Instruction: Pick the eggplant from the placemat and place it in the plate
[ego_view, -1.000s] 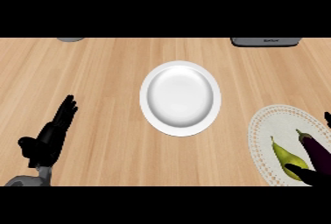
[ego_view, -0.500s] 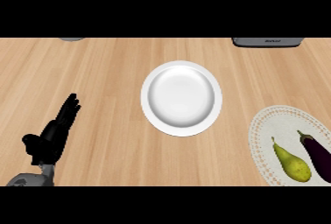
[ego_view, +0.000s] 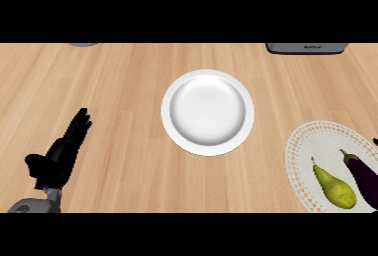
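Head view gives you one white plate (ego_view: 207, 111) at the middle of the wooden counter (ego_view: 111, 80), with nothing on it. One round lacy placemat (ego_view: 317, 142) lies at the right edge, well apart from the plate. On it you have one dark purple eggplant (ego_view: 363, 172) and one yellow-green pear (ego_view: 334, 186), side by side, the eggplant nearer the edge. You see the fingertips of the right hand at the right edge, and the left hand (ego_view: 57, 157) resting at lower left, its fingers straight and held together, holding nothing.
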